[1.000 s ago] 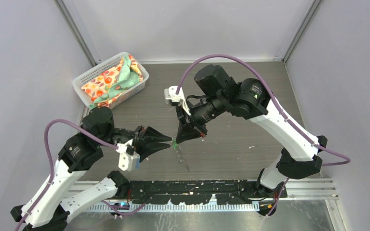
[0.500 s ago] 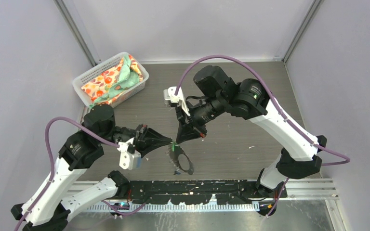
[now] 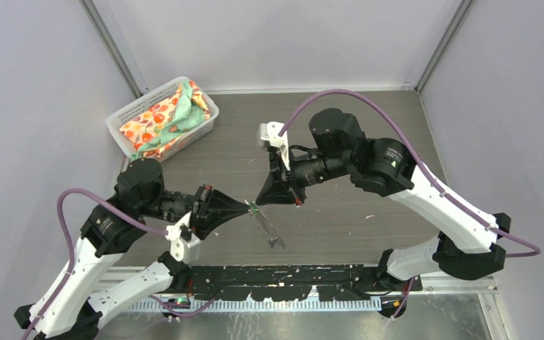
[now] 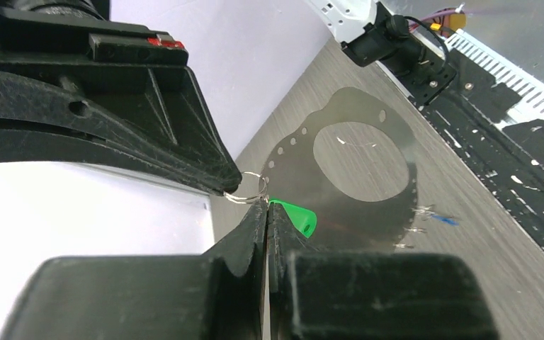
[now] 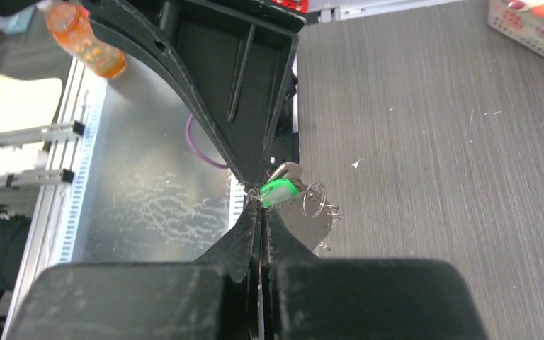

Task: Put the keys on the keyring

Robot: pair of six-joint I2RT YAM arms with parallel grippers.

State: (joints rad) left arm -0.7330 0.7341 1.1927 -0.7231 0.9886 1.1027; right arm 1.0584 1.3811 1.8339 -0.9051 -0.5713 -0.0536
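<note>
A: What do we have nearest us?

B: The keyring (image 3: 268,228), a flat grey loop with one big hole and small holes along an edge. We see it hanging tilted above the table (image 3: 368,142), its low end toward our bases. A tiny blue key (image 4: 443,220) shows by its low rim; touching or not, we cannot tell.

A: And at its top end?

B: There our two grippers meet tip to tip. The left gripper (image 3: 246,205) reaches in from the left, jaws clenched, with the green key (image 4: 296,217) poking out right at its tips. The right gripper (image 3: 260,202) comes in from the right, jaws clenched too, nipping a small ring (image 4: 249,187) of wire just beside that green tag.

A: Is the green key on the keyring?

B: We cannot tell; tag, small ring and the keyring's top edge crowd together at the tips.

A: Further back?

B: A white basket (image 3: 124,117) in the far left corner, holding patterned cloth (image 3: 163,117)
</note>
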